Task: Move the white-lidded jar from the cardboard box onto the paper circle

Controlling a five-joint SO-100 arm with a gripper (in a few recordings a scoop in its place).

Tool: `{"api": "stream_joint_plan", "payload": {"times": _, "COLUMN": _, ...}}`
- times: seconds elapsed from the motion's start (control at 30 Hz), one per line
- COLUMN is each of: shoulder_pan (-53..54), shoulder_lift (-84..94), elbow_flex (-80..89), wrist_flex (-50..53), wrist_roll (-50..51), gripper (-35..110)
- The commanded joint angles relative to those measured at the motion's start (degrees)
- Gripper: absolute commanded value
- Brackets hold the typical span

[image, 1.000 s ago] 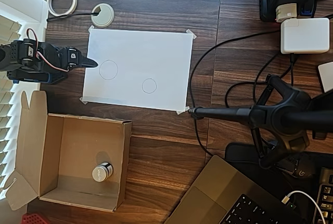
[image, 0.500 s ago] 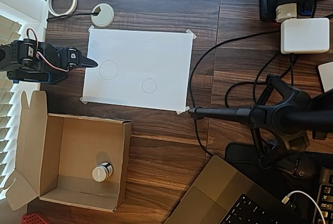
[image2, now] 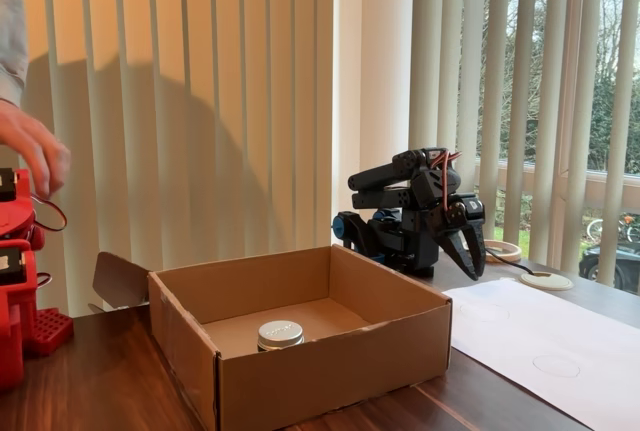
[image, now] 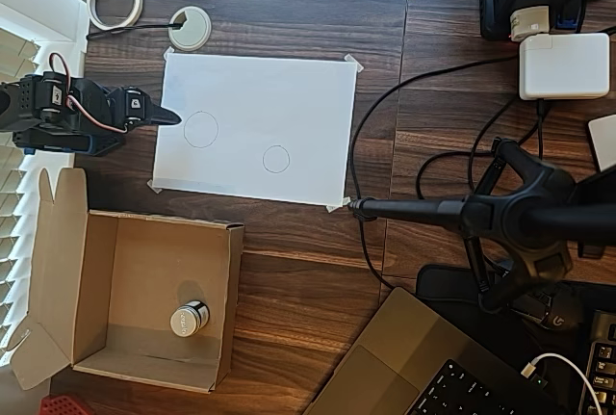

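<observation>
The white-lidded jar [image: 190, 319] stands upright on the floor of the cardboard box [image: 104, 271], close to its right wall in the overhead view. In the fixed view the jar [image2: 280, 334] sits low inside the box [image2: 330, 361]. The paper circle [image: 276, 159] is the smaller of two pencilled rings on the white sheet, and it shows faintly in the fixed view as well [image2: 556, 364]. My gripper [image: 171, 117] is shut and empty, folded back on the black arm beyond the box, its tips [image2: 476, 267] hanging down by the sheet's edge.
A larger pencilled circle [image: 200, 129] lies near the gripper. A white grommet [image: 190, 28] and a tape ring [image: 115, 1] sit at the far edge. A black camera stand [image: 510, 218], cables and a laptop [image: 423, 367] crowd the right side. A person's hand [image2: 30, 146] shows at the left.
</observation>
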Motion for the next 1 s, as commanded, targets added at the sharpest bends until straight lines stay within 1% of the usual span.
{"api": "stream_joint_plan", "payload": {"times": 0.0, "shoulder_pan": -0.62, "shoulder_lift": 3.6, "elbow_flex": -0.97, "wrist_flex": 2.11, "wrist_roll": -0.79, "gripper": 0}}
{"api": "stream_joint_plan", "payload": {"times": 0.37, "shoulder_pan": -0.62, "shoulder_lift": 3.69, "elbow_flex": -0.88, "wrist_flex": 2.11, "wrist_roll": -1.05, "gripper": 1}}
{"api": "stream_joint_plan", "payload": {"times": 0.43, "shoulder_pan": -0.79, "shoulder_lift": 3.69, "elbow_flex": -0.88, "wrist_flex": 2.02, "wrist_roll": -1.14, "gripper": 10}}
{"api": "stream_joint_plan", "payload": {"times": 0.53, "shoulder_pan": -0.7, "shoulder_lift": 3.69, "elbow_flex": -0.88, "wrist_flex": 2.02, "wrist_roll": -0.97, "gripper": 29}}
{"api": "stream_joint_plan", "payload": {"times": 0.57, "shoulder_pan": -0.7, "shoulder_lift": 3.69, "elbow_flex": -0.88, "wrist_flex": 2.02, "wrist_roll": -1.05, "gripper": 32}}
{"api": "stream_joint_plan", "payload": {"times": 0.67, "shoulder_pan": -0.79, "shoulder_lift": 3.69, "elbow_flex": -0.7, "wrist_flex": 0.97, "wrist_roll": -2.9, "gripper": 33}}
{"api": "stream_joint_plan", "payload": {"times": 0.8, "shoulder_pan": 1.23, "shoulder_lift": 3.52, "elbow_flex": -0.88, "wrist_flex": -3.87, "wrist_roll": -7.91, "gripper": 35}}
{"api": "stream_joint_plan", "payload": {"times": 0.97, "shoulder_pan": 3.08, "shoulder_lift": -1.41, "elbow_flex": -7.73, "wrist_flex": -9.67, "wrist_roll": -14.33, "gripper": 35}}
